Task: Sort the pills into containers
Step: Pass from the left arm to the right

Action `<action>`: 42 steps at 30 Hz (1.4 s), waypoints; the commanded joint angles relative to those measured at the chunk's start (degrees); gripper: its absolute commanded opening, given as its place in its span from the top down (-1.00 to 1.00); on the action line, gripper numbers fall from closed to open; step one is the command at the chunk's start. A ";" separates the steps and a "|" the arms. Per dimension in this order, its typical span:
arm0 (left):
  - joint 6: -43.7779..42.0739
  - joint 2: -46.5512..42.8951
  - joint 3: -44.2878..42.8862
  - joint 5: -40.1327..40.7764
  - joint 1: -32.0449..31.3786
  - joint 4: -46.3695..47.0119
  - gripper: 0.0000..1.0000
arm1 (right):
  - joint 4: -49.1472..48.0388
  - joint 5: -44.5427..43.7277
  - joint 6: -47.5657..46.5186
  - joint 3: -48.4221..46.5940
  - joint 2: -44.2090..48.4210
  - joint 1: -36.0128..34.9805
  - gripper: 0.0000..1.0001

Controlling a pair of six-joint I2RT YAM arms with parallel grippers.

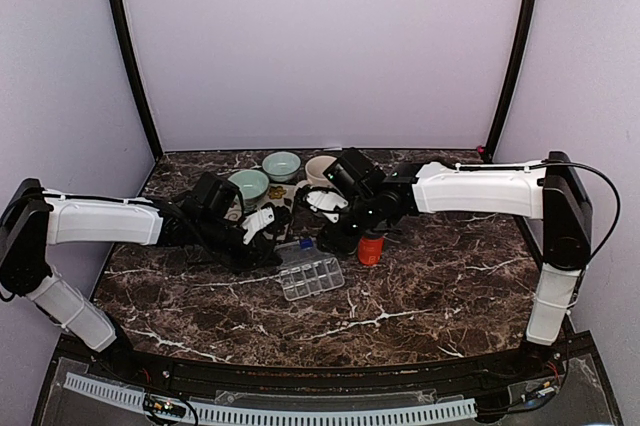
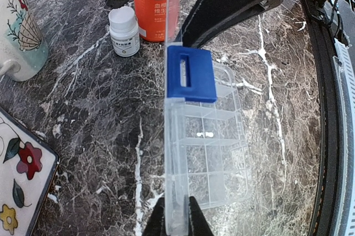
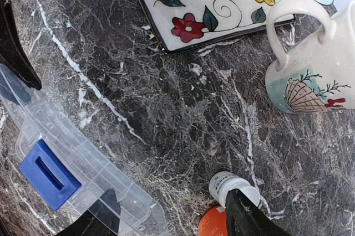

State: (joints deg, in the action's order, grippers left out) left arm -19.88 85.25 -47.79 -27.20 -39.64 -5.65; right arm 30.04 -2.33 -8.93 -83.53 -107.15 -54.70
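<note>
The clear compartment box (image 2: 208, 153) with a blue latch (image 2: 191, 73) lies on the marble, its lid standing upright. My left gripper (image 2: 176, 205) is shut on the near edge of that lid. In the top view the box (image 1: 312, 276) sits at the centre, with the left gripper (image 1: 268, 236) at its left. My right gripper (image 3: 172, 219) is open, one finger over the box's corner (image 3: 111, 203), the other over the white pill bottle (image 3: 224, 183). The orange bottle (image 3: 213, 224) stands beside it. Two small white specks (image 2: 205, 134) lie in one compartment.
A floral tray (image 3: 211, 3) and a shell-printed mug (image 3: 310, 81) lie beyond the right gripper. Two teal bowls (image 1: 248, 184) (image 1: 281, 164) and a beige cup (image 1: 320, 168) stand at the back. The orange bottle (image 1: 370, 246) is right of the box.
</note>
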 commanded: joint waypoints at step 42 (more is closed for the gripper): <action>12.96 -1.97 5.49 16.41 0.41 7.50 0.04 | -6.11 6.70 5.09 5.68 1.06 2.67 0.85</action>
State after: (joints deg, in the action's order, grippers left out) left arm -9.82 85.36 -43.55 -15.44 -39.33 -0.38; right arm 26.48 5.56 -5.17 -78.85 -107.15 -52.42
